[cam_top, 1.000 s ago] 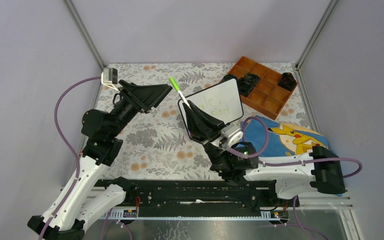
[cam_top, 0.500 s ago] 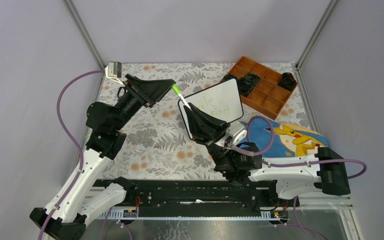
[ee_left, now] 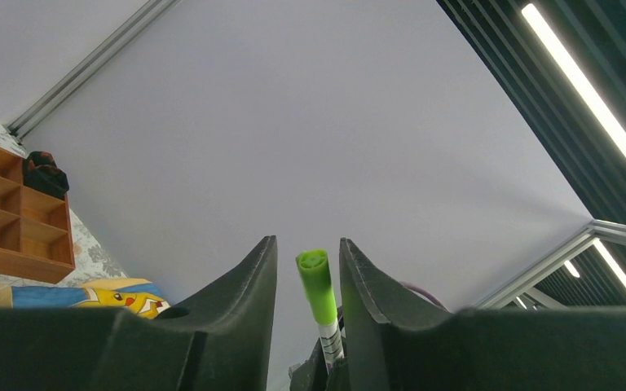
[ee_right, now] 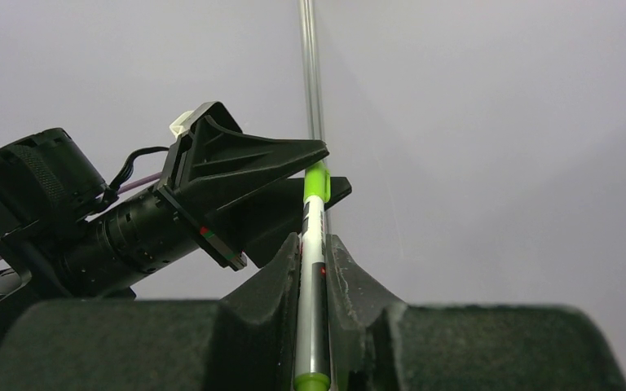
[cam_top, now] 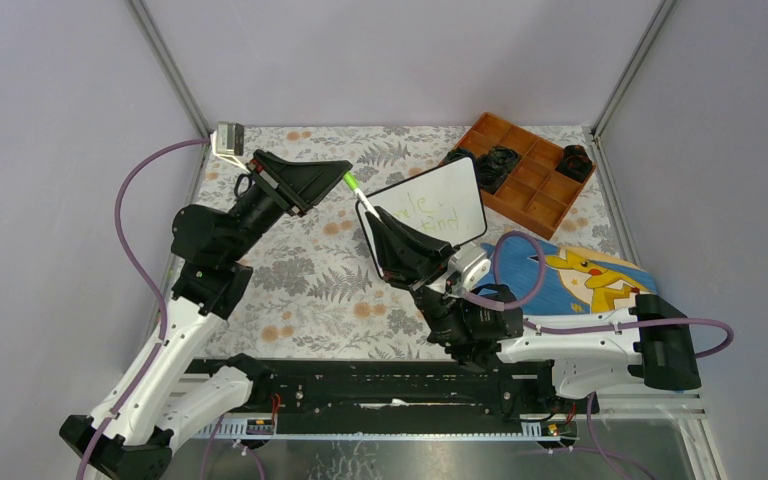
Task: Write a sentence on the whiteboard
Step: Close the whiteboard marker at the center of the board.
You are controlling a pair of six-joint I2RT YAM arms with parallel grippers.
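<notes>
The whiteboard point(cam_top: 457, 190) stands tilted at the back middle. The sentence point(cam_top: 432, 213) is green handwriting in two lines, its left part hidden behind my right gripper. My right gripper point(cam_top: 368, 211) is shut on a white marker point(ee_right: 314, 269) and holds it up, green cap point(cam_top: 352, 182) pointing up and left. My left gripper point(cam_top: 341, 168) is open with its jaws on either side of the cap point(ee_left: 316, 285), a gap showing on each side. In the right wrist view the left gripper point(ee_right: 314, 167) sits at the cap point(ee_right: 315, 182).
A wooden compartment tray point(cam_top: 540, 205) with black items stands at the back right. A blue Pikachu cloth point(cam_top: 585, 272) lies right of the whiteboard, also seen in the left wrist view point(ee_left: 90, 295). A floral cloth point(cam_top: 300, 290) covers the table. Grey walls enclose it.
My left gripper has moved right and up until its open jaws sit round the marker's green cap. The right arm shifted slightly. Almost nothing moved in the last half second.
</notes>
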